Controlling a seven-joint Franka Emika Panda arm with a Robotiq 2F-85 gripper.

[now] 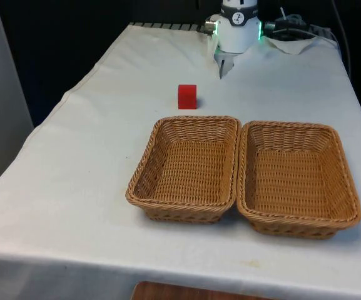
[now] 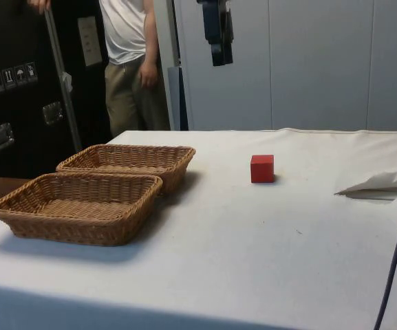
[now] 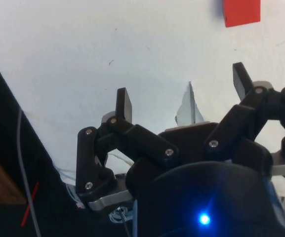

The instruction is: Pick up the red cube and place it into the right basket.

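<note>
Your hand (image 3: 182, 89) hovering high, fingers spread, gripping nothing. Red cube (image 1: 187, 96) sitting on worktop (image 1: 92, 162) well below and ahead of hand, short of right basket (image 1: 298, 178). Risk: descending off-centre, fingertip nudging cube aside; dropping into left basket (image 1: 186, 167) instead.

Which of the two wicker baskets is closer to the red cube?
The basket on the front view's left. The red cube sits on the cloth just beyond its far rim, while the other basket lies further off to the side.
</note>
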